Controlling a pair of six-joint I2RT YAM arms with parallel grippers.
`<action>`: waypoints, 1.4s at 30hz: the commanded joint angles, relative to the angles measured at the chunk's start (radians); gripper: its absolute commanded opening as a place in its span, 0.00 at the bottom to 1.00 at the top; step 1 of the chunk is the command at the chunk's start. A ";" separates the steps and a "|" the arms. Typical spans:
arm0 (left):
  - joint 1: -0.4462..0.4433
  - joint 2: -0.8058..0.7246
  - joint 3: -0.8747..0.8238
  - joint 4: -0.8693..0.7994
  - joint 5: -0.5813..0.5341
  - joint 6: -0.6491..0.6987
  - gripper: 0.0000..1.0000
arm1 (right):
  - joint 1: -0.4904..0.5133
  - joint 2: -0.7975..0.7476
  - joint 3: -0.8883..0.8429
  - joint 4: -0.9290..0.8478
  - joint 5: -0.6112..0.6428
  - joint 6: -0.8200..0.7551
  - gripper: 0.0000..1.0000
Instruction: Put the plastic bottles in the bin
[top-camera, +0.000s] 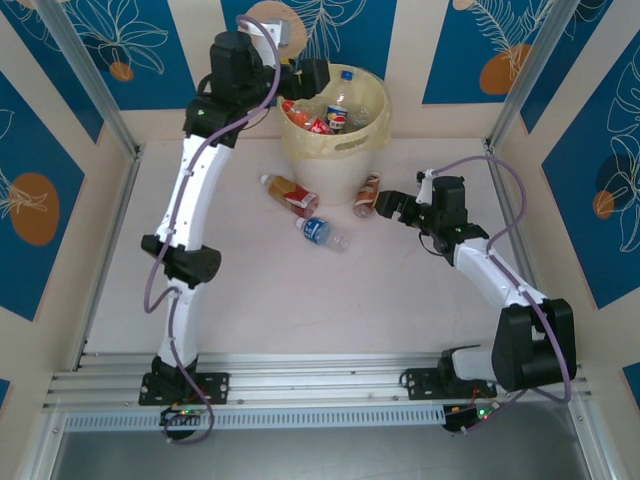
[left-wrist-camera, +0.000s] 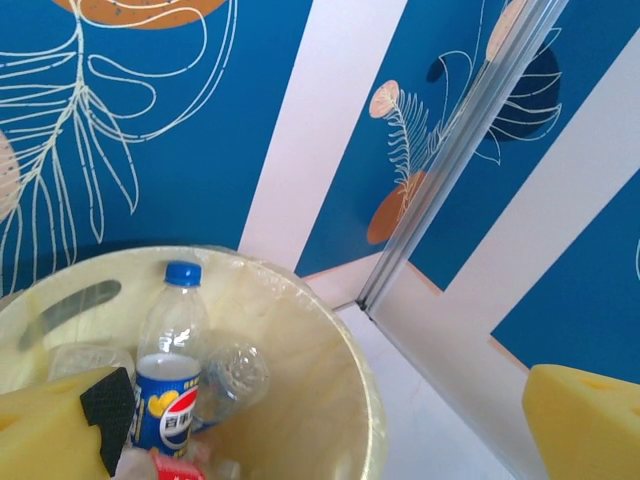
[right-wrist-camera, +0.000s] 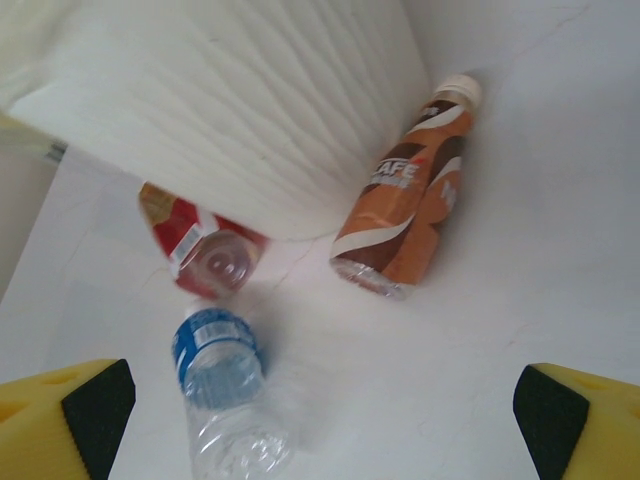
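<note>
1. Blue and white wall panels with leaf drawings surround a pale tabletop (top-camera: 250, 300), seen from above. The bin (top-camera: 335, 150) stands at the far middle with several plastic bottles inside. Three more lie on the tabletop at its near side: a red-label bottle (top-camera: 288, 192), a blue-label bottle (top-camera: 320, 232), and a brown bottle (top-camera: 367, 195) touching the bin's base. The left fingers (top-camera: 312, 75) hang by the bin's far rim. The right fingers (top-camera: 388, 207) hover well above the tabletop, short of the brown bottle.
2. Left wrist view: the left fingers (left-wrist-camera: 60, 430) are spread wide with nothing between them, above the bin (left-wrist-camera: 330, 380). A blue-capped cola bottle (left-wrist-camera: 175, 370) stands inside.
3. Right wrist view: the right fingers (right-wrist-camera: 70, 415) are spread wide and empty. Below them are the brown bottle (right-wrist-camera: 410, 200) against the bin (right-wrist-camera: 250, 100), the red-label bottle (right-wrist-camera: 200, 245) and the blue-label bottle (right-wrist-camera: 225, 385).
4. Likely risk: these round bottles could roll away if a finger nudges one before closing. A squeeze near the brown bottle could also catch or shove the bin.
</note>
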 joint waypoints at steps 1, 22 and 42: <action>0.004 -0.036 -0.055 -0.121 0.035 -0.010 1.00 | 0.003 0.063 0.047 -0.030 0.090 0.091 0.99; -0.006 -0.549 -1.016 0.348 -0.104 -0.027 1.00 | 0.118 0.381 0.229 -0.047 0.203 0.240 1.00; 0.035 -0.759 -1.542 0.591 -0.317 -0.195 1.00 | 0.207 0.694 0.519 -0.228 0.428 0.263 0.85</action>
